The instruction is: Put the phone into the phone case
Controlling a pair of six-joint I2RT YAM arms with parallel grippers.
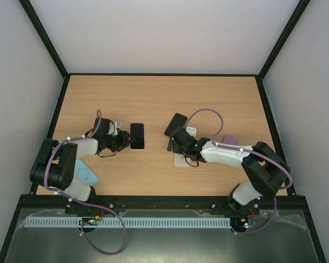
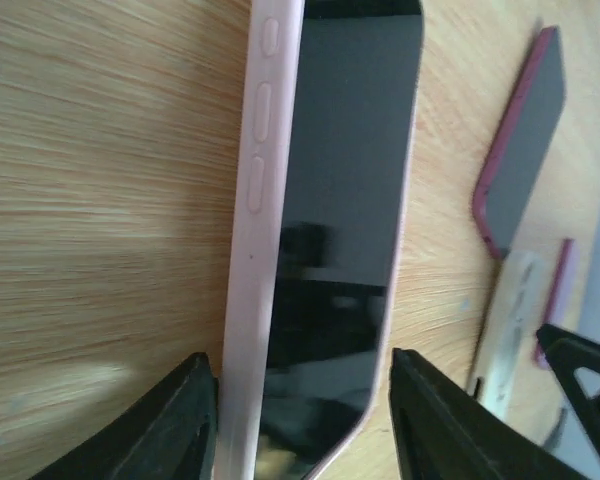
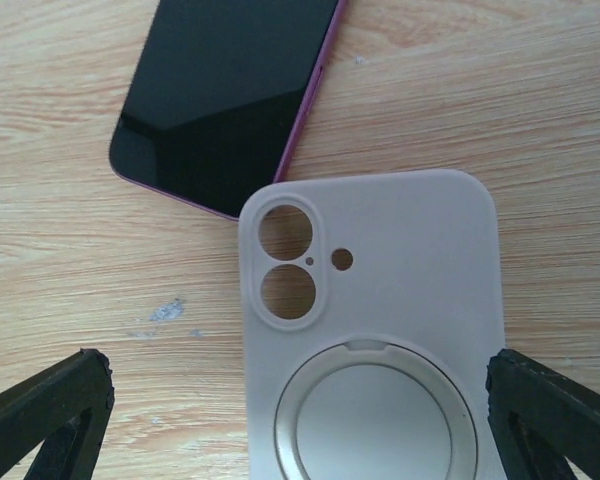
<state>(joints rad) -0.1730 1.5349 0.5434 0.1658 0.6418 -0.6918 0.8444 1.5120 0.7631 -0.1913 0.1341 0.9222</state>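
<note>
Cased phone point(image 2: 330, 200) lies flat between the left tool's point(image 2: 302, 410) fingers point(image 2: 175, 425).

The left arm point(image 1: 59, 167) and right arm point(image 1: 263, 170) are wearing black joint housings and white link shells; lilac cables point(image 1: 205, 110) are looping along them, and green lights point(image 1: 242, 222) are glowing at their bases.

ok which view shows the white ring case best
Right wrist: the white ring case lies flat, close up, camera cutouts and ring clear. Top external shows only a pale patch under the right arm. Left wrist shows a far pale sliver, possibly it.
</note>
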